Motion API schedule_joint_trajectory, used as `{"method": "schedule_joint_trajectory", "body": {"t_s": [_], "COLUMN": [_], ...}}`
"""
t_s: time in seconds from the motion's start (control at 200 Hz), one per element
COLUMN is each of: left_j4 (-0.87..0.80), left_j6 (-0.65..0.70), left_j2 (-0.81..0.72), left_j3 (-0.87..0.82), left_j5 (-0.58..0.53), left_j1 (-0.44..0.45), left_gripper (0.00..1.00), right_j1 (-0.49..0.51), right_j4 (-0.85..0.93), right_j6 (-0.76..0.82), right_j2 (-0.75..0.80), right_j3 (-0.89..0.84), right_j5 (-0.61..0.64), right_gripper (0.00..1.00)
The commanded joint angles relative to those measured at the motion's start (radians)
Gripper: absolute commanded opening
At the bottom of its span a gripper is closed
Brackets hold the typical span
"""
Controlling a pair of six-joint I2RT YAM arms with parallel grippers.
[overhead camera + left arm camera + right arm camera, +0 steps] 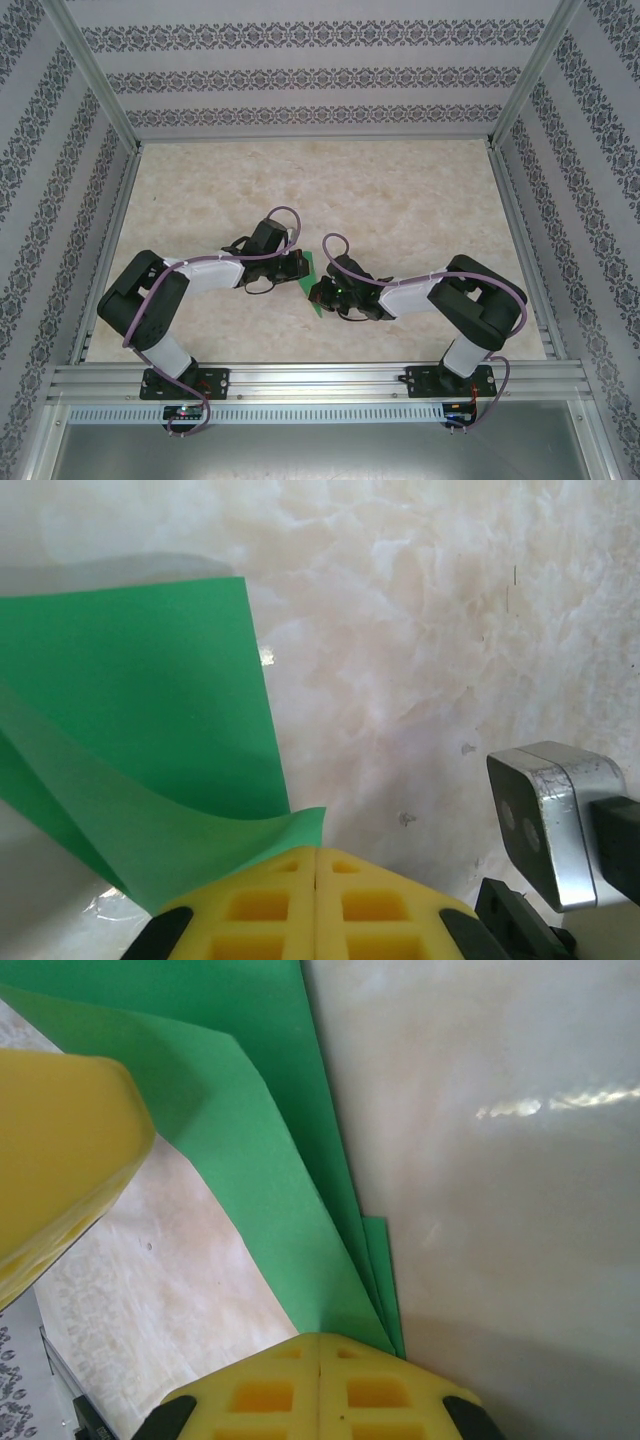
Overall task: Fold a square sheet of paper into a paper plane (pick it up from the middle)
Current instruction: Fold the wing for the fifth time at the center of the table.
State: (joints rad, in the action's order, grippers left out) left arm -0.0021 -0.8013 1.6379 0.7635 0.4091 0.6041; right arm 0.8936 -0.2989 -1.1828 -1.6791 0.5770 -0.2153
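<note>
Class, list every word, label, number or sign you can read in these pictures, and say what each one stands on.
No text can be read anywhere.
The paper: plain green, unprinted.
The walls: ornament bands, no letters.
The boards below the arm bases: too small to read.

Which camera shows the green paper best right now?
Left wrist: the green paper shows its broad face, straight edge and curled flap. Right wrist shows folded layers running into the jaws; the top view, a small sliver.
</note>
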Motion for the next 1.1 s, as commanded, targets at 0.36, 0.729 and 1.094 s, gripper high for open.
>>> {"method": "schedule_joint_trajectory", "body": {"t_s": [0.36, 0.729, 1.094], "left_j4": [-0.014, 0.021, 0.036], "left_j6": [0.02, 0.022, 0.073], "left_j2": [-0.039, -0.038, 0.095], "left_j3": [-0.008, -0.049, 0.029], "left_j5": [0.025, 0.041, 0.011], "left_j1": [-0.015, -0.015, -0.035], "left_gripper": [0.13, 0.08, 0.08], "right_j1": [-0.008, -0.008, -0.007], "right_j4": [0.195, 0.198, 0.228], "right_j6": [0.01, 0.009, 0.02], "right_j2": [-0.086, -0.095, -0.075], "right_j3": [-0.019, -0.017, -0.022], "right_j5": [-0.005, -0.006, -0.011], "right_gripper": [0.0, 0.0, 0.0]}}
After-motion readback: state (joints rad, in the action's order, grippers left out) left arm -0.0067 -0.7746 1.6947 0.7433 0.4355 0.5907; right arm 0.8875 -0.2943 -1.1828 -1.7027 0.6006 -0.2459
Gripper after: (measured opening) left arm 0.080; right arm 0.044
